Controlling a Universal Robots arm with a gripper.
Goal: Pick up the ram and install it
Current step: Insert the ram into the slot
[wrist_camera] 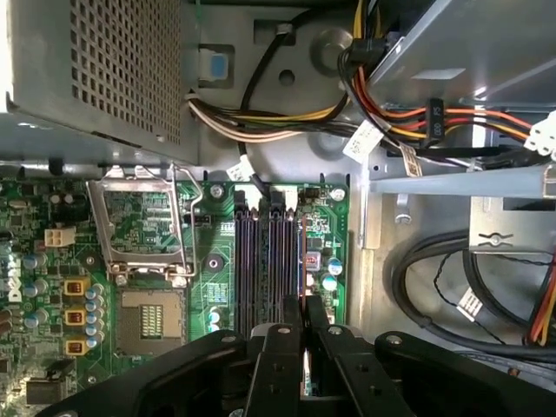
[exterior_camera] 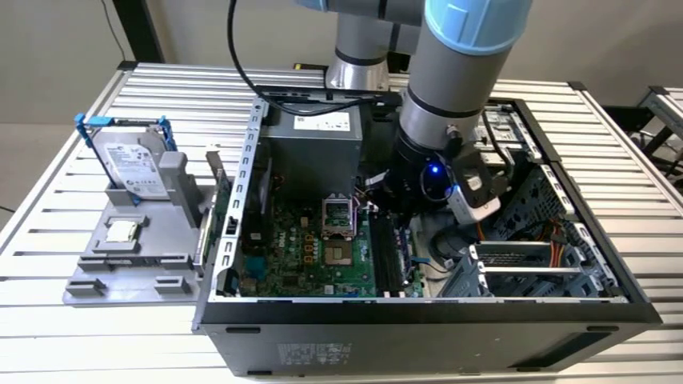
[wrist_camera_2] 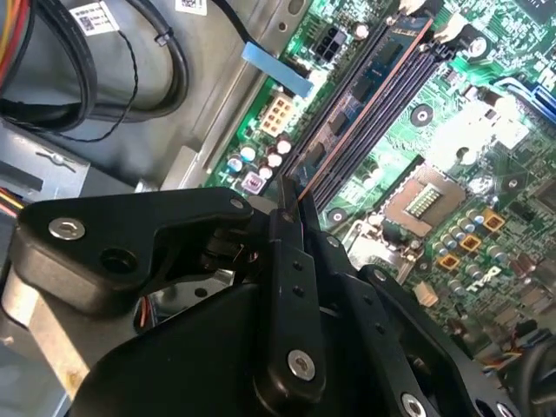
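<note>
Evidently the ram (wrist_camera_2: pixel 375 87) is pinched edge-on between the nearly closed jaws of the gripper (wrist_camera_2: pixel 291 195), low over the memory slots (wrist_camera: pixel 265 261) of the motherboard (exterior_camera: pixel 309 256), with its thin edge lying along the outermost slot, the one farthest from the processor socket (wrist_camera: pixel 149 317). In the exterior view, the slots are placed at about 4 o'clock from that socket, and the arm (exterior_camera: pixel 459 72) is seen reaching down into the open computer case (exterior_camera: pixel 427 308). Several faults can be foreseen. If the stick is tilted or set slightly off the slot line, its contacts could be forced against the slot wall and the board flexed. If the notch is not matched to the slot key, the stick could be jammed or chipped. If the end latches are not open, it could be left only half seated. A loose pinch would let it twist under pressure, and the cable bundle (wrist_camera: pixel 287 117) beside the slots could be snagged by the wrist. Much cannot be settled: the lower edge of the stick is hidden by the jaws in both wrist views, so whether it is touching the slot, part-way in or just above it cannot be told. The latch positions are hard to make out, and in the exterior view the contact point is blocked by the arm.
</note>
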